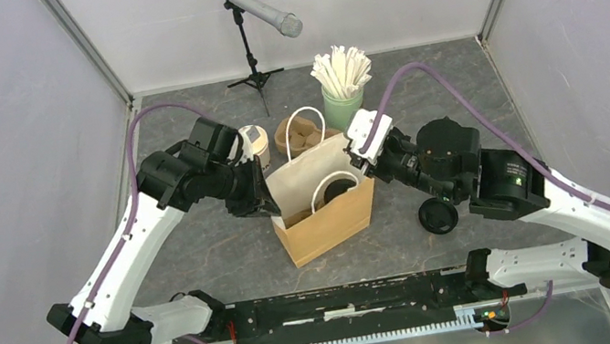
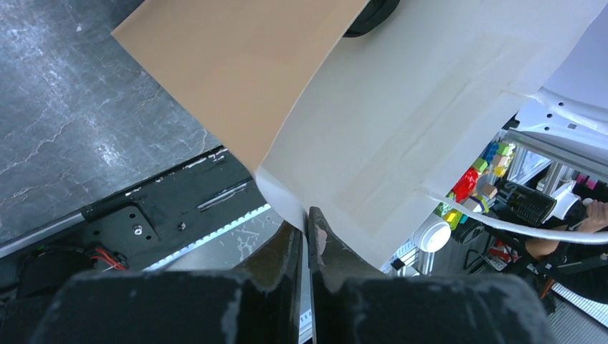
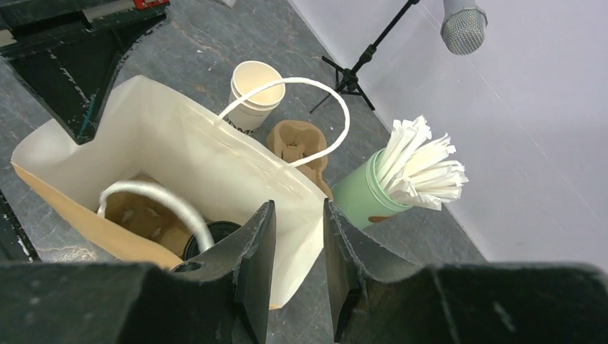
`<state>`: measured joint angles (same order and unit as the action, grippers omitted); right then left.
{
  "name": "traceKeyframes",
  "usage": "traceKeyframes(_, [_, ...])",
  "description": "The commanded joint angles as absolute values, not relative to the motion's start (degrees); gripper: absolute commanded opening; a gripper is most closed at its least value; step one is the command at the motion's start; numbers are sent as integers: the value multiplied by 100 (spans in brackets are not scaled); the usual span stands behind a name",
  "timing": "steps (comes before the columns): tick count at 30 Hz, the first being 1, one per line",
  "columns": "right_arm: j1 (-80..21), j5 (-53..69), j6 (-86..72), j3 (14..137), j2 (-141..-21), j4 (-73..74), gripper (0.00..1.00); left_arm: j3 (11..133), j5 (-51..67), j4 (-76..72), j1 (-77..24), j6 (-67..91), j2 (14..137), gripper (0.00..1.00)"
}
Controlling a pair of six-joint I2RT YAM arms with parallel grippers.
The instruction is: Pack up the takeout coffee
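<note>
Two wrists | left end effector [image 2: 307,218] pinching bag [image 2: 401,107] | right end effector [image 3: 297,211] released, sees takeout coffee [image 3: 222,233] inside

Takeout coffee [image 1: 341,188] inside paper bag [image 1: 327,219] between left pincer [image 1: 268,203] and right pincer [image 1: 358,161]

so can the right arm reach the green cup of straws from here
probably yes, the green cup of straws stands past the far corner of the paper bag, close to the right tool with nothing between. the tool's open jaws are empty and above the bag's rim, already clear of it
</note>
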<state>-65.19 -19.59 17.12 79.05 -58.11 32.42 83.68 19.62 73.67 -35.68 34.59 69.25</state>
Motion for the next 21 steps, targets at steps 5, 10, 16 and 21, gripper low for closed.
traceKeyframes(5, [-6504, -2698, 1218, 7704, -5689, 2861, 46, 8825, 1735, 7533, -3507, 3574, 7085, 21])
traceKeyframes(10, [-6504, -2981, 641, 7554, -5827, 2829, 55, 8972, 1570, 7528, -3498, 3520, 7101, 29])
traceKeyframes(16, [-6336, -3783, -154, 7827, -6392, 2806, 69, 9196, 1336, 7353, -3481, 3317, 6976, 52])
traceKeyframes(21, [-5439, -3445, -513, 8558, -7160, 2847, 70, 9368, 1221, 7111, -3483, 3007, 6842, 66])
